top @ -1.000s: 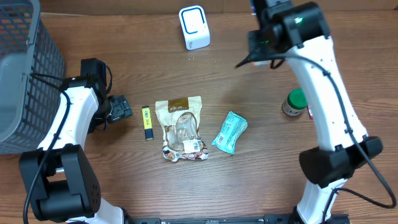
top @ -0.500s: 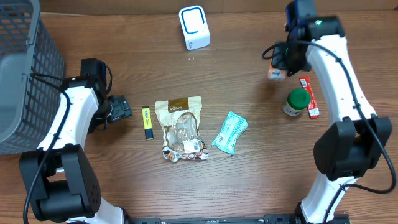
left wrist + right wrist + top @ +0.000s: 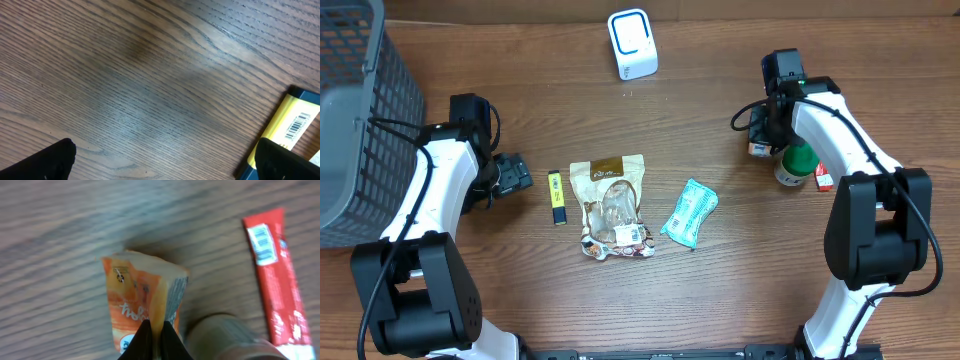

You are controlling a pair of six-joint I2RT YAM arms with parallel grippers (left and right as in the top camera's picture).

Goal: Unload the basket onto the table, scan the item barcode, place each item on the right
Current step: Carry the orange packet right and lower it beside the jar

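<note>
right fingers pinching an orange packet beside the green-lidded jar

the right fingers (image 3: pixel 146 339) are pressing together on one edge of the orange packet (image 3: pixel 137 300), holding it low over the right side of the table (image 3: pixel 720 290), just beside the green-lidded jar (image 3: pixel 798 160); whether the packet is touching the wood cannot be told; a red stick pack (image 3: pixel 823 178) is lying on the far side of the jar, its barcode showing in the wrist view; the white scanner (image 3: pixel 632 43) is standing at the back edge, well apart from the packet; the left fingers (image 3: pixel 50 161) are hanging spread wide and holding nothing, close above the wood near a yellow item (image 3: pixel 556 196); a brown snack bag (image 3: pixel 613 205) and a teal packet (image 3: pixel 689 212) are lying mid-table; a grey basket (image 3: pixel 360 120) is sitting at the far left
</note>
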